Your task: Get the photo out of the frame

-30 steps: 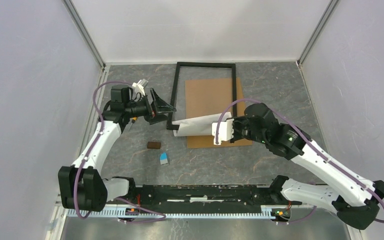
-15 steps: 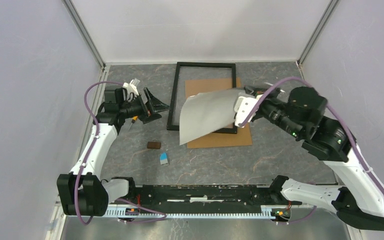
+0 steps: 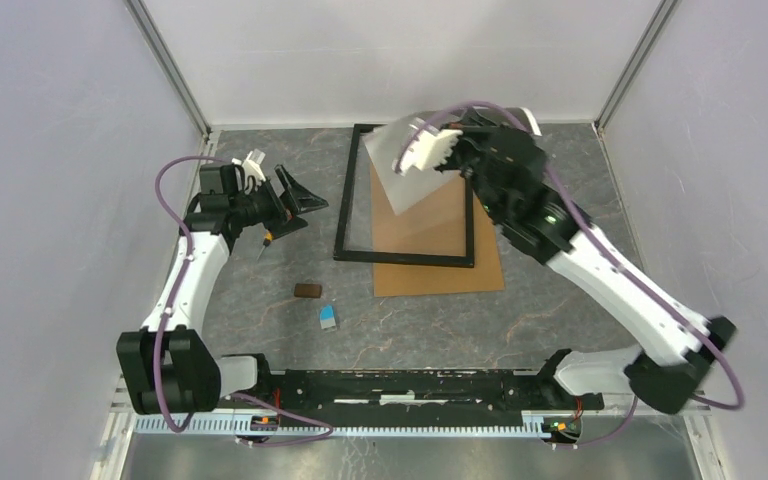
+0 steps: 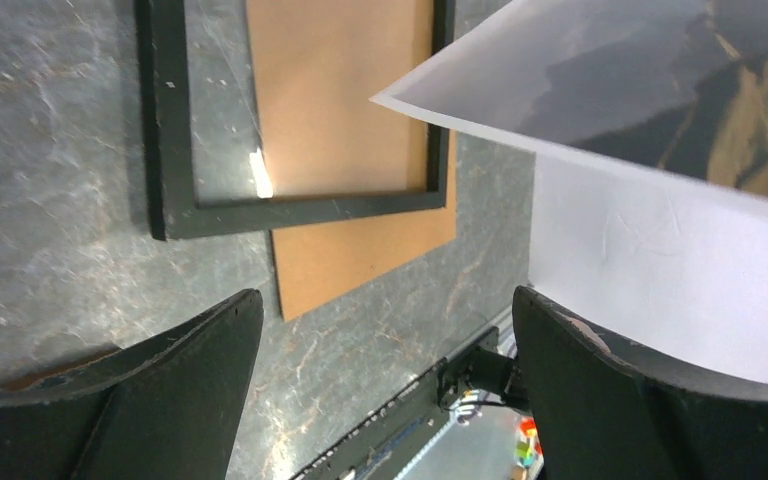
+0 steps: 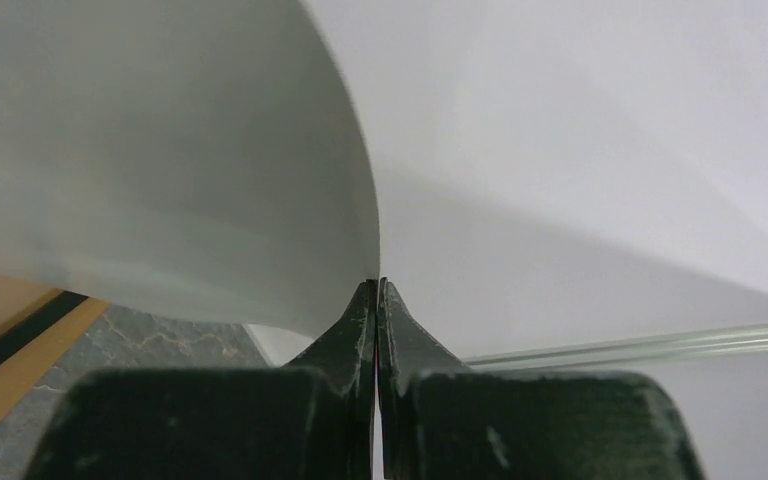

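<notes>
Aloft: right gripper (image 5: pixel 376 290) pinched tight on photo (image 3: pixel 390 170) edge, sheet curling in air over upper part of frame (image 3: pixel 405 258), top centre. Frame flat on table (image 3: pixel 260 320), partly over brown board (image 3: pixel 440 275). Left gripper (image 4: pixel 385 300) spread wide, empty, upper left beside frame. Left wrist view catches print's dark hills.

The photo (image 3: pixel 387 150) now higher, farther back, above the frame (image 3: pixel 405 258) far edge.
</notes>
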`<action>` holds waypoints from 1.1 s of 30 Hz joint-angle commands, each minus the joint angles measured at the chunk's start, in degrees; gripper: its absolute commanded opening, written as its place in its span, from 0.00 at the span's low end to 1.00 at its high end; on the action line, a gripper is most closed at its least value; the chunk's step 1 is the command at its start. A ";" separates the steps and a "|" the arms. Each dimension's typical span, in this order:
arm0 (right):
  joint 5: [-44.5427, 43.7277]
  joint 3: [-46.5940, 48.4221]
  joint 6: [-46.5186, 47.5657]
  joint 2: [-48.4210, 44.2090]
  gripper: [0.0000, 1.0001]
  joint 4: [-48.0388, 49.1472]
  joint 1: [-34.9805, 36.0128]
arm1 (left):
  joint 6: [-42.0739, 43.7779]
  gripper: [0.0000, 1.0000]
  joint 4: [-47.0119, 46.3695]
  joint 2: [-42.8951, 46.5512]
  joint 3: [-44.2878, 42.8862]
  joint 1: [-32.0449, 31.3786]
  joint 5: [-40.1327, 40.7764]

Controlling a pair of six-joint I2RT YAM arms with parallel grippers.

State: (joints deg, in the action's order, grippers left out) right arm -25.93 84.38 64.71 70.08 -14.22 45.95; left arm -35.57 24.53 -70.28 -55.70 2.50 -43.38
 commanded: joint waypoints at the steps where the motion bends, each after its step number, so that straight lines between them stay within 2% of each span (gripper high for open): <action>1: 0.26 4.45 1.57 9.29 0.00 12.63 -5.62 | 7.00 1.00 2.46 -3.22 -5.58 0.06 3.43; 6: 3.75 13.24 3.92 19.80 0.00 18.00 -9.75 | 5.58 1.00 -0.48 -5.07 -4.53 0.10 2.84; 10: 4.07 23.86 4.49 26.54 0.00 17.91 -10.20 | 5.54 1.00 -1.24 -5.87 -4.56 0.15 2.95; 13: 4.11 25.04 2.77 27.80 0.00 17.91 -10.23 | 5.67 1.00 -1.32 -6.20 -4.37 0.32 3.11; 16: 4.80 17.80 0.65 24.95 0.00 19.02 -10.22 | 5.91 1.00 -1.35 -6.17 -3.98 0.53 3.25; 23: 11.05 -12.40 -1.72 16.07 0.00 22.23 -6.72 | 6.28 1.00 -1.47 -6.99 -3.98 0.99 3.59; 29: 15.03 -25.29 -7.03 18.15 0.00 24.57 -4.22 | 7.45 1.00 -0.82 -7.90 -4.06 1.47 4.19; 33: 15.58 -29.42 -7.92 21.30 0.00 26.93 -3.31 | 8.39 1.00 0.06 -8.03 -3.71 1.70 4.98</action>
State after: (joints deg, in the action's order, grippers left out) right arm -12.49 56.58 60.03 89.71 6.42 42.26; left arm -31.48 25.21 -78.37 -59.18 3.70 -39.55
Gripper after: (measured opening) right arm 0.006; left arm 0.996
